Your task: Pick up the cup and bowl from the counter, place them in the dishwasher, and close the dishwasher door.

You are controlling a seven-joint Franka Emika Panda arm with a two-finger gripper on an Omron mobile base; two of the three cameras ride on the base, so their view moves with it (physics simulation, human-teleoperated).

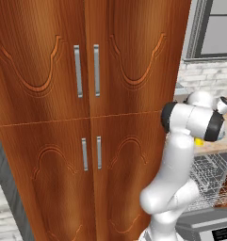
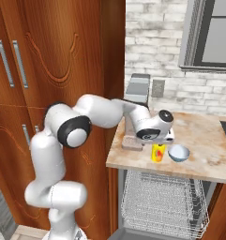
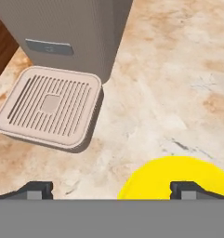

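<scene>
Left base view: the arm's dark elbow joint covers most of the work area. A sliver of the yellow cup (image 1: pixel 198 140) peeks out below the elbow, on the counter (image 1: pixel 217 146). Below the counter edge the dishwasher (image 1: pixel 210 175) shows its wire rack pulled out, with the grey dishwasher door (image 1: pixel 206 225) folded down at the bottom right. Tall wooden cabinet (image 1: pixel 86 117) to the left.

Right base view: the cup (image 2: pixel 157 152) stands upright near the counter's (image 2: pixel 199 140) front edge, directly under the hand. The bowl (image 2: pixel 178 153) sits just beside it to the right, apart from it by a narrow gap. A grey boxy appliance (image 2: pixel 136 101) stands behind and to the left. The rack of the dishwasher (image 2: pixel 163 204) lies open right below.

Hand view: the gripper (image 3: pixel 114 189) has its tips spread wide, holding nothing. The cup's yellow rim (image 3: pixel 178 179) sits low in the picture, off-centre toward the right tip; the appliance's slotted drip tray (image 3: pixel 50 107) lies farther off.

Handling, as a judgement: the cup looks small, rigid and light, with smooth, likely slippery walls. A pinch across its body below the rim, centred between the tips, seems safest. The bowl is close enough to get bumped; being shallow, it probably wants a rim grip.
</scene>
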